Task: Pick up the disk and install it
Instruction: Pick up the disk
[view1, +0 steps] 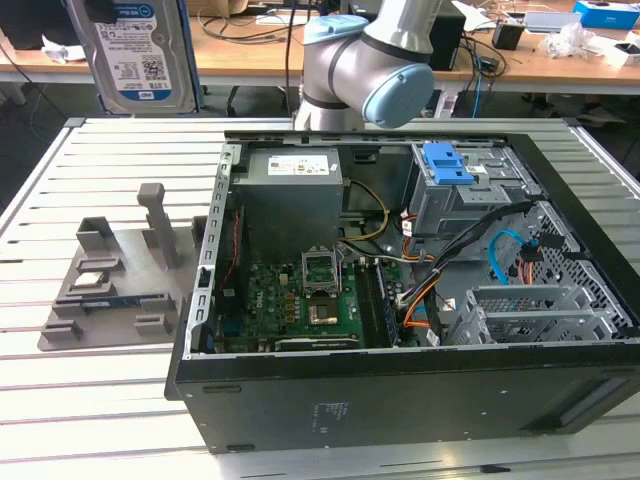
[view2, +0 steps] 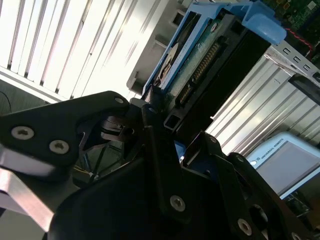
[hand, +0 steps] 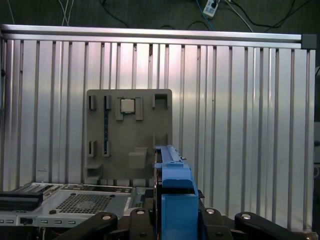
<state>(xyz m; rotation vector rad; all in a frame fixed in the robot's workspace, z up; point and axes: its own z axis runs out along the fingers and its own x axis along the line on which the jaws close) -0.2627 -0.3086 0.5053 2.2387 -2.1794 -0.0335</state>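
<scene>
Slatted table (view1: 100, 420), aluminium. An open computer case (view1: 400, 400) lies on its side along the near edge and fills the middle and the exterior view's right.

Grey fixture tray (view1: 110, 300) sits beside the case toward the table's left edge in the exterior view. It has upright posts and small parts in its slots.

Inside the case, nearest first:
- green motherboard (view1: 290, 300)
- grey power supply (view1: 293, 190) against the far wall
- metal drive bay (view1: 450, 205) toward the far right corner in the exterior view, with a lone blue bracket (view1: 447, 163) on top and cables trailing from it

Arm (view1: 370, 60) stands beyond the far wall of the case, at the table's far edge.

Disk (view1: 140, 55) is lifted clear of the table and hangs on edge over the far left corner in the exterior view, label side to the camera. It is not in the case.

In the second wrist view the gripper (view2: 162, 117) is clenched on one end of the disk, with black fingers (view2: 155, 150) pressing the blue carrier rails on both sides. The first wrist view shows the blue rail edge-on between the jaws, with the tray below.

Wooden benches (view1: 560, 60) with clutter stand farthest back.
</scene>
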